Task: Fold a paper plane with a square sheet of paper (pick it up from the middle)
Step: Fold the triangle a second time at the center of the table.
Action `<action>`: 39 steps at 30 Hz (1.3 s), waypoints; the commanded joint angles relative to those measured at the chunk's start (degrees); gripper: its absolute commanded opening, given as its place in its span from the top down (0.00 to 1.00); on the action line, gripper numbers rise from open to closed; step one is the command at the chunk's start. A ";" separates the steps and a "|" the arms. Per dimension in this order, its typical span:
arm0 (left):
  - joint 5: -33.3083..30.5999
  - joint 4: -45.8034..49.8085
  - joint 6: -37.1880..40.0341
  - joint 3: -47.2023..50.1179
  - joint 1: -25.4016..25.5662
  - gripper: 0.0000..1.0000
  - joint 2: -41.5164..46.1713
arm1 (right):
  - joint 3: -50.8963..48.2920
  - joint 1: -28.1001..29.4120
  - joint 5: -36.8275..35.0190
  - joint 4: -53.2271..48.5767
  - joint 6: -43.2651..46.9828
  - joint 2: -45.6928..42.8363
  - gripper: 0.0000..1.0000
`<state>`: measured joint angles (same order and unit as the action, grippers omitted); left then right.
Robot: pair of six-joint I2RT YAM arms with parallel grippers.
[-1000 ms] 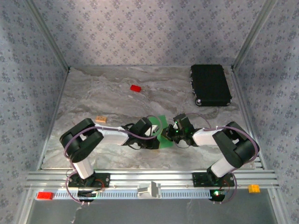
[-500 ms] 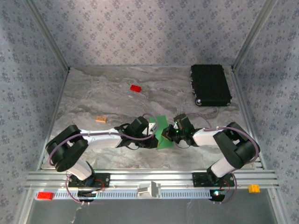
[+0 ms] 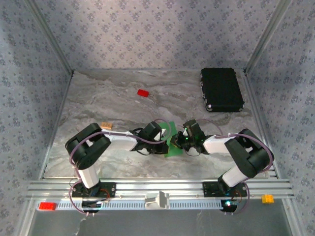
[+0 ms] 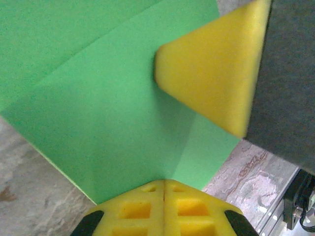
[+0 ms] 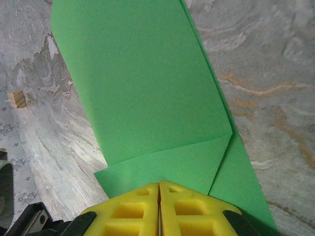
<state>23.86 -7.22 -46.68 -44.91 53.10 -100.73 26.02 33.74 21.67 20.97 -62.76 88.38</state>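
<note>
Top external view: the left gripper [image 3: 165,141] and the right gripper [image 3: 179,142] meet at a thin bright green sheet of paper [image 3: 172,149]. The sheet lies on the grey marbled table [image 3: 98,98], between the two arms and toward the near edge.

Left wrist view: the left gripper's yellow fingers [image 4: 133,209] are pressed together on a corner of the sheet. Creases and an overlaid flap show in the sheet.

Right wrist view: the right gripper's yellow fingers [image 5: 128,209] are slightly apart, at the sheet where a folded layer ends.

Step in hand, as judged: an intermediate fold. No sharp tip or centre ridge is formed yet. The next move calls for one gripper to anchor the sheet while the other carries its edge over and presses the crease, with care not to tear the sheet.

Surroundings: a small red block [image 3: 142,92], a small tan block [image 3: 107,126] and a black rectangular case [image 3: 221,89] lie well apart from the sheet. The main obstruction is the grippers crowding each other.
</note>
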 commanded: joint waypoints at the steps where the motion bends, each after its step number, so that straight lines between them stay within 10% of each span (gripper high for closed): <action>1: 0.37 0.47 -2.15 4.69 0.21 1.00 -1.43 | 0.02 -0.40 -1.43 -5.58 1.33 -0.83 0.90; 18: -0.83 3.00 0.43 3.87 -0.27 1.00 0.08 | 0.68 4.05 0.90 -8.89 5.17 -1.85 0.89; 39: -0.92 8.81 6.83 3.60 -1.63 1.00 0.05 | 1.47 -13.46 5.51 -9.57 11.20 -3.52 0.89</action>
<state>24.95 -9.06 -42.78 -42.72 52.10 -99.74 27.20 21.87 25.91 13.39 -54.02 86.50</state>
